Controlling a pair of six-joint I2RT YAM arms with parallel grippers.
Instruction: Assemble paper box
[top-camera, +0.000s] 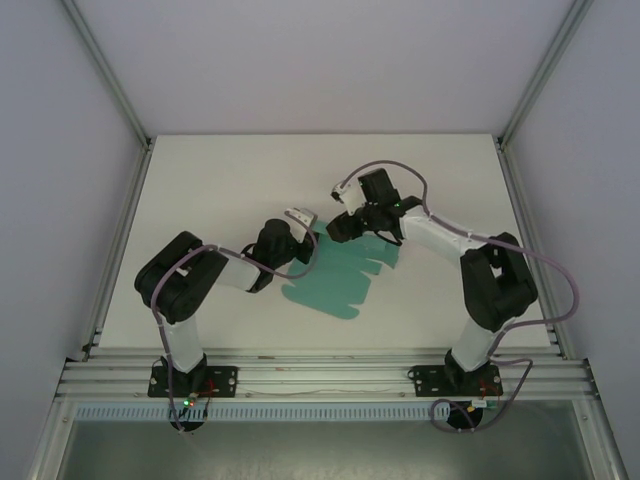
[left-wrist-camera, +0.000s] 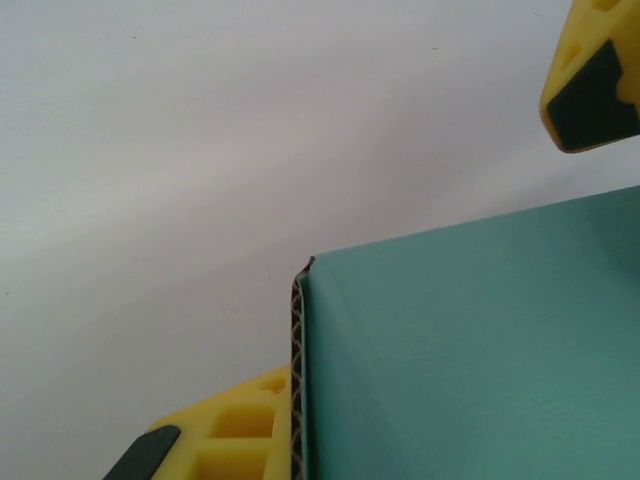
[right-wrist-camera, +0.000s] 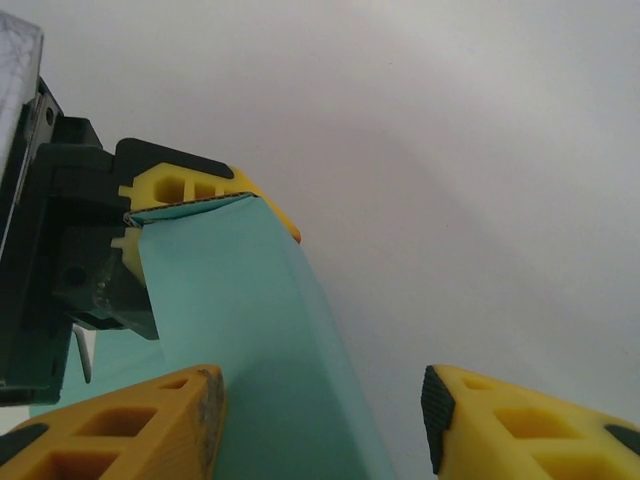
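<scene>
Box: the teal-green, die-cut corrugated-card paper box (top-camera: 335, 285) lies in the middle of the plain white table (top-camera: 220, 190), mostly flat, between the two arms.
Flap: one panel, the raised flap (right-wrist-camera: 240, 320), stands up off the sheet on its far side. It is folded but not locked into anything.
Left gripper: the black-and-yellow left gripper (top-camera: 298, 220) is at the flap's edge with its jaws nearly closed. One yellow finger (left-wrist-camera: 225, 430) sits right against the corrugated edge and the other is on the opposite side of the card, so the flap is clamped.
Right gripper: the black-and-yellow right gripper (right-wrist-camera: 322, 400) straddles that same flap, jaws released. The card sits closer to one finger, though I can't quite tell from this angle whether they touch.
Stage: early, I'd say. One fold is held up and the rest of the sheet is flat.
Risk: only the left gripper is gripping! The flap is held only by the left gripper, so if that arm lets go it may spring down flat.
Risk two: a sideways push could slide the whole light sheet instead of creasing it, and a squeeze off the score line could crumple the panel.
</scene>
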